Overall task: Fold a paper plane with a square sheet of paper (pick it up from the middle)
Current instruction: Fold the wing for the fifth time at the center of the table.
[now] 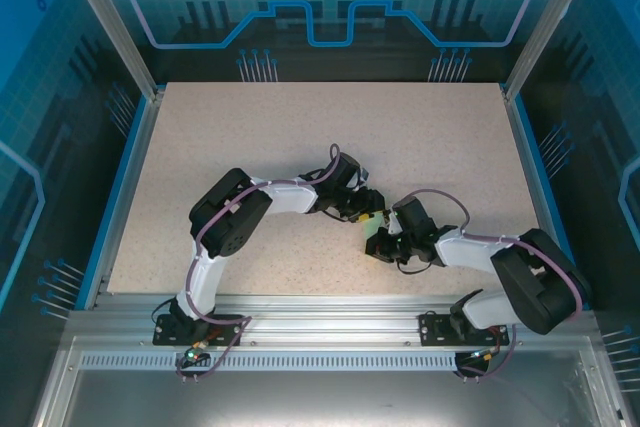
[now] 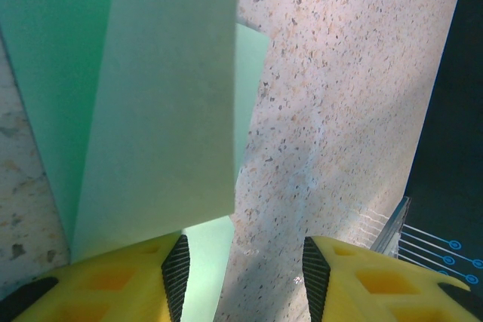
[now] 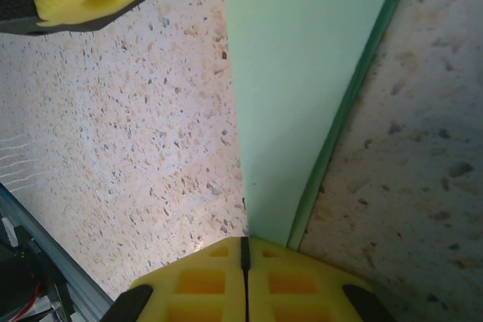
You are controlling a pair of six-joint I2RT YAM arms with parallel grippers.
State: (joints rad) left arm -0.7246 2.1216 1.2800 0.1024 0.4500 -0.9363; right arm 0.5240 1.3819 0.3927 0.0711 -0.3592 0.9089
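Paper (image 3: 302,96) lies near the front centre of the table (image 1: 300,147), between the two grippers, folded into a narrow, layered strip. Right gripper (image 3: 243,262): fingers pressed together, pinching the strip's near end. Left gripper (image 2: 241,277): fingers spread, nothing between them; one finger sits at the edge of a lifted flap. The step in hand is judged to be creasing that fold. Recommended: hold the right pinch firm as the anchor, bring the left fingers down along the fold line, press flat, and avoid dragging the layers out of register. The long axis runs straight away from the right fingers toward the left gripper; no pointed tip can be made out.
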